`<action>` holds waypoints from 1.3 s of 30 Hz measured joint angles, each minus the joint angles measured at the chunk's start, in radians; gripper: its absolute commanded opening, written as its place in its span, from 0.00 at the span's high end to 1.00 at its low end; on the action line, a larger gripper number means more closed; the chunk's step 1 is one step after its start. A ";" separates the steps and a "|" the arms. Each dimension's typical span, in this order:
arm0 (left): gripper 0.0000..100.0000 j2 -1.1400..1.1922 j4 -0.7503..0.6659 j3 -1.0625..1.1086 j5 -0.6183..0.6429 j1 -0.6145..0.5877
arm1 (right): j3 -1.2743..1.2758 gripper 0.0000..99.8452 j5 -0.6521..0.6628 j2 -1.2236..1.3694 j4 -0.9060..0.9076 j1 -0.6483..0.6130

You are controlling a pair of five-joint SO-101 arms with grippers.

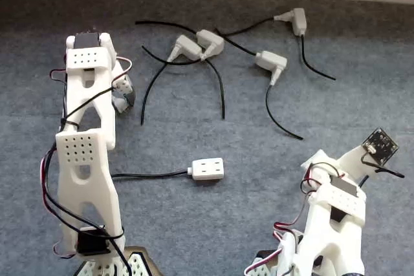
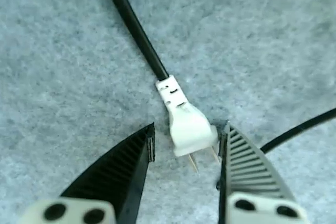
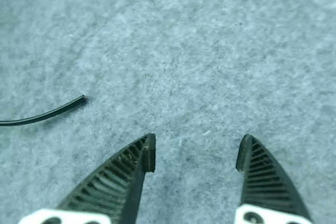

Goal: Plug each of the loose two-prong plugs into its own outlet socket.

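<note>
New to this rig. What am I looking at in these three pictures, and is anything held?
Two small white robot arms, the left arm and the right arm, sit on a grey carpet. One picture looks down from above; the other two come from a camera on each wrist. On the carpet lie five loose plugs and a white socket block. The left gripper is open, its fingers either side of one plug. The right gripper is open over bare carpet near a cord end. Nothing is held.
</note>
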 measured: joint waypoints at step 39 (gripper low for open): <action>0.79 0.031 -0.110 -0.138 0.143 0.160 | 0.000 0.75 0.000 0.000 0.000 -0.002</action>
